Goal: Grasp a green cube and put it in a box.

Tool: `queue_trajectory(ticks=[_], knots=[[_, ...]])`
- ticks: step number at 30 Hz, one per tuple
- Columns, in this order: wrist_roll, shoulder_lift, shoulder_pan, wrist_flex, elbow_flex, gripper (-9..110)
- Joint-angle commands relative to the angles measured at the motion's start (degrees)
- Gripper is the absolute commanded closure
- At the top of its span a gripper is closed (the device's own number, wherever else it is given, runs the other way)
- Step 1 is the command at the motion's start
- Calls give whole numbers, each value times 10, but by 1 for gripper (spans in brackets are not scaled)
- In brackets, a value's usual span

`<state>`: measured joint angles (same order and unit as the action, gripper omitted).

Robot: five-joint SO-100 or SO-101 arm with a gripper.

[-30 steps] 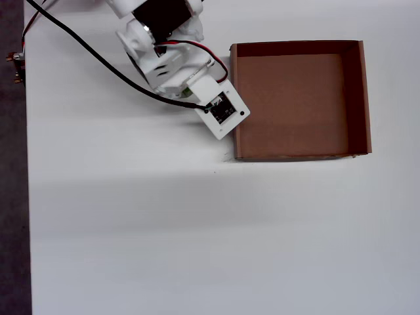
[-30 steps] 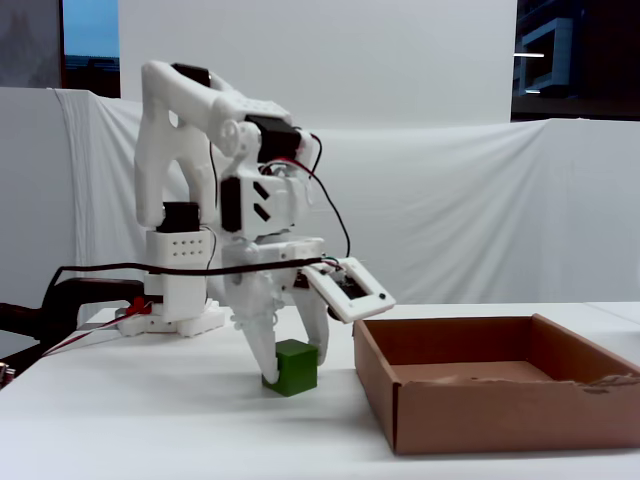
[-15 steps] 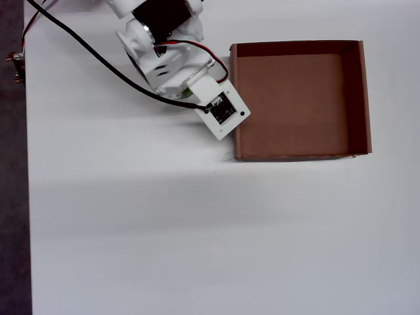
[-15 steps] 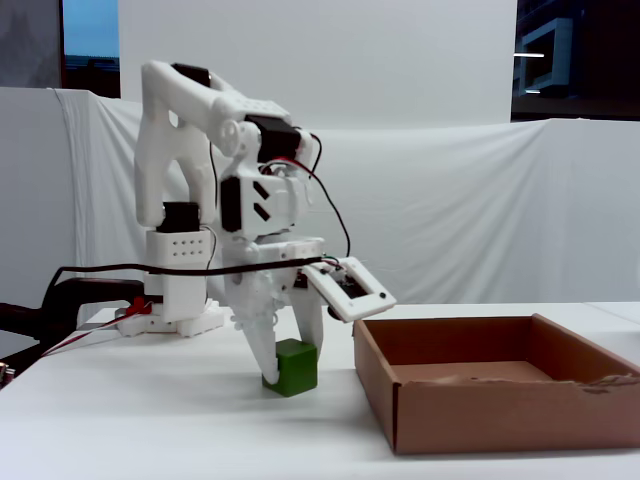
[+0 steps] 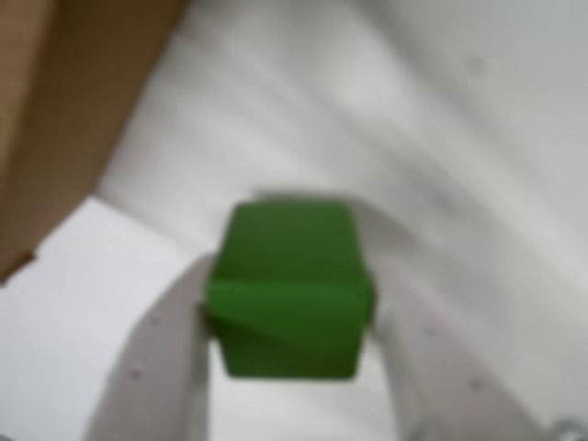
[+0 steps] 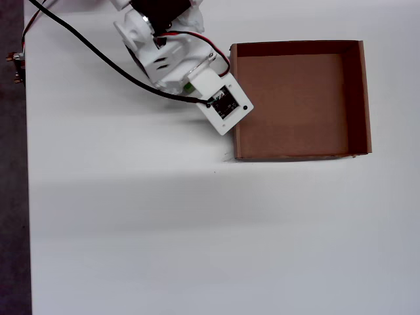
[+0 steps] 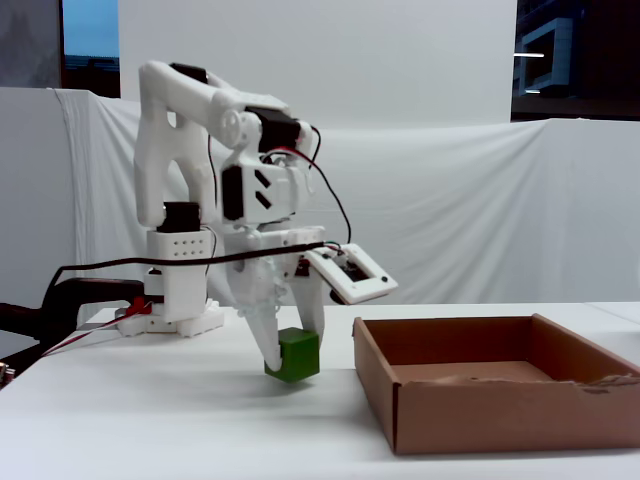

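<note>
The green cube [image 7: 294, 352] hangs a little above the white table, tilted, just left of the box [image 7: 500, 412] in the fixed view. My gripper [image 7: 293, 360] is shut on it, one white finger on each side. The wrist view shows the cube [image 5: 287, 317] filling the space between the two fingers [image 5: 156, 367] of the gripper [image 5: 289, 276], with a brown wall of the box [image 5: 55, 119] at upper left. From overhead only a sliver of the cube [image 6: 188, 86] shows under the arm, left of the box [image 6: 235, 98], whose brown floor is bare.
A black cable [image 6: 85, 49] runs from the arm to the table's upper left corner. The wrist camera board [image 6: 226, 108] overhangs the box's left wall. The arm's base [image 7: 180, 290] stands at the back left. The table's left edge [image 6: 27, 197] borders dark floor.
The gripper has closed on the cube and lifted it off the table, tilting it. The arm has drawn slightly up.
</note>
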<state>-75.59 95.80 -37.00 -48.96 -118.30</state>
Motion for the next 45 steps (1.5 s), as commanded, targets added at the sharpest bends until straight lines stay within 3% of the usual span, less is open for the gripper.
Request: queue_trajectory(ticks=[1, 18, 45], knots=[[-8, 50, -10, -18, 4, 89], [-1, 78, -68, -145, 161, 88], [25, -202, -130, -187, 483, 88]])
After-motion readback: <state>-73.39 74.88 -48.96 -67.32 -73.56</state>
